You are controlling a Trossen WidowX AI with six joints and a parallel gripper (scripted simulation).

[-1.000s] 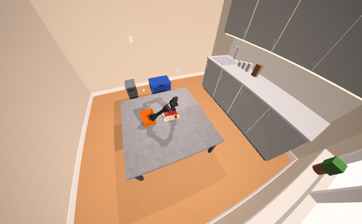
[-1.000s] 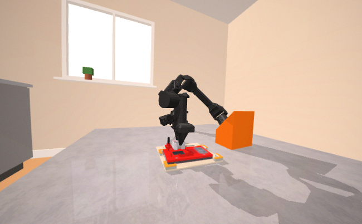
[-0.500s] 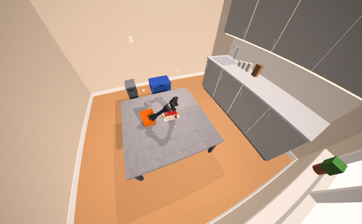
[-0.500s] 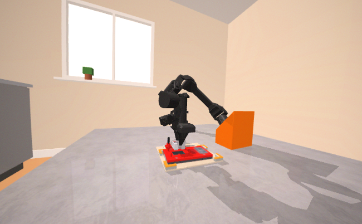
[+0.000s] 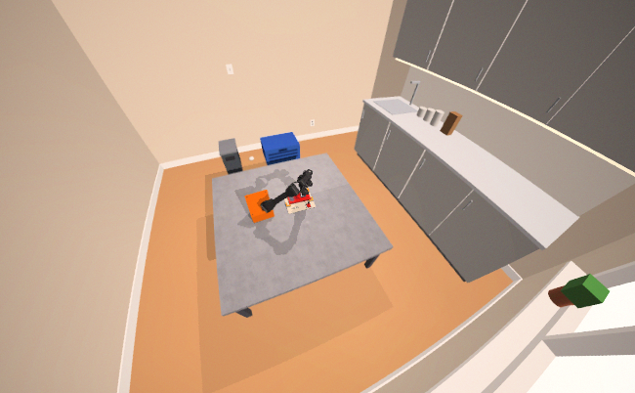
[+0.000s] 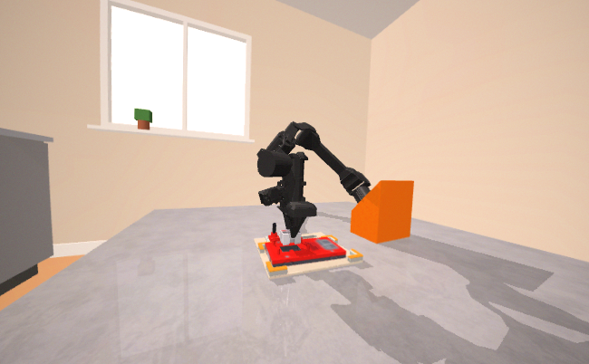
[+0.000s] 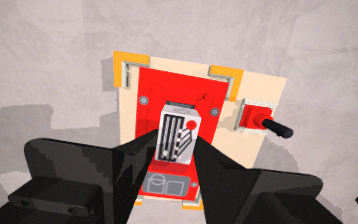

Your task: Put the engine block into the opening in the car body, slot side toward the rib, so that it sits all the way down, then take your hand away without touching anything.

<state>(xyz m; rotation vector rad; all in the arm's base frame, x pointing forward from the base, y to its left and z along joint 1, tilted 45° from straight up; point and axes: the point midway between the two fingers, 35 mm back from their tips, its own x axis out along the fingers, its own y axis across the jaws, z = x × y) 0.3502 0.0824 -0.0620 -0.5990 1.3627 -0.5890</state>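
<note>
The white-grey engine block (image 7: 177, 142) (image 6: 284, 237) has dark grooves and a red dot on its top face. My gripper (image 7: 176, 136) (image 6: 294, 236) is shut on it, one black finger on each side. The block is over the red car body (image 7: 152, 85) (image 6: 306, 255) (image 5: 301, 198). The dark opening (image 7: 180, 105) (image 6: 290, 248) shows partly past the block, whose underside stands above it in the exterior view. The rest of the opening is hidden by the block. I cannot make out the rib or which side carries the slot.
The car body lies on a cream board (image 7: 270, 87) (image 6: 315, 269) with orange corner brackets (image 7: 225, 75). A red part with an upright black peg (image 7: 278, 128) (image 6: 274, 227) stands on the board beside the body. A large orange block (image 5: 256, 213) (image 6: 392, 213) stands by the arm's base.
</note>
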